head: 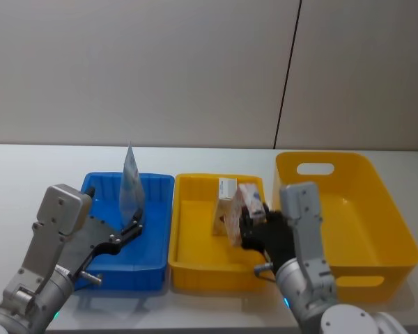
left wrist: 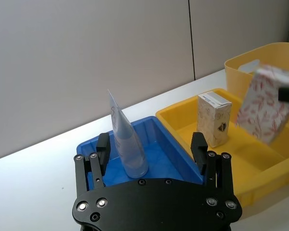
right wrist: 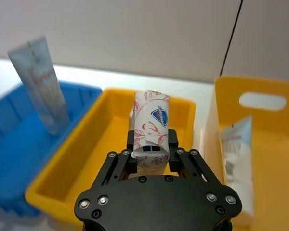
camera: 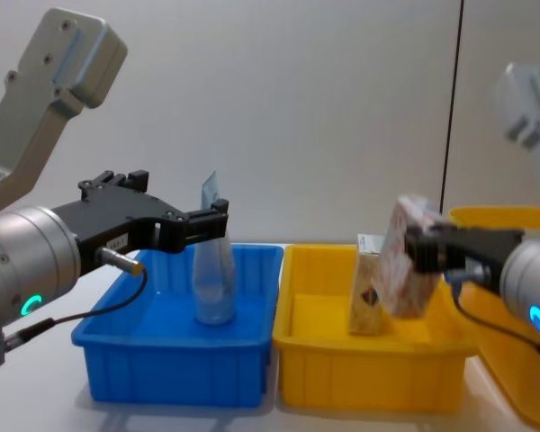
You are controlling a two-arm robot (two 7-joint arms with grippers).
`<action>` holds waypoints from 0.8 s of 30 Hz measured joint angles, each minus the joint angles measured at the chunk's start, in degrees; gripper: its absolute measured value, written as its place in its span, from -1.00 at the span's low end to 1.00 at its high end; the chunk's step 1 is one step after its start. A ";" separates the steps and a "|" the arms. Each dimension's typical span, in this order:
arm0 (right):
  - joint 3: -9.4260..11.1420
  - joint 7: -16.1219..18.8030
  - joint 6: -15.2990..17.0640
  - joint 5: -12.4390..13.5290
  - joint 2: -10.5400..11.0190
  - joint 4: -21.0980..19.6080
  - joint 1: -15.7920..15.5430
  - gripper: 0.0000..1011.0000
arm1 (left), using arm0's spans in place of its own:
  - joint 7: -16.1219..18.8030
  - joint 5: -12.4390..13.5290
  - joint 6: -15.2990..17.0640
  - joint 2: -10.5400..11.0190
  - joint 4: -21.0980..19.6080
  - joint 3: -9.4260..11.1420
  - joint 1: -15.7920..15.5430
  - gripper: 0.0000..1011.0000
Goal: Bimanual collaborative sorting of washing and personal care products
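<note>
Cartons first: my right gripper (right wrist: 151, 144) has its fingers clamped on one carton (right wrist: 151, 127) above the yellow tray (head: 195, 264), where another carton (head: 225, 205) stands. My left gripper (left wrist: 151, 149) is spread open beside the tube (left wrist: 125, 139) upright in the blue tray (head: 153, 268); another tube (right wrist: 238, 159) waits in the bin (head: 376, 209).

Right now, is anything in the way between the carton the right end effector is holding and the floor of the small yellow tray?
Partly. The right end effector holds the patterned carton tilted above the small yellow tray. An upright cream carton stands in the tray right beside it, toward the blue tray. The rest of the tray floor looks bare.
</note>
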 joint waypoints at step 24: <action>9.62 0.26 -8.72 6.22 -3.15 -3.99 5.02 -0.37 | 0.00 0.00 0.00 0.00 0.00 0.00 0.00 0.98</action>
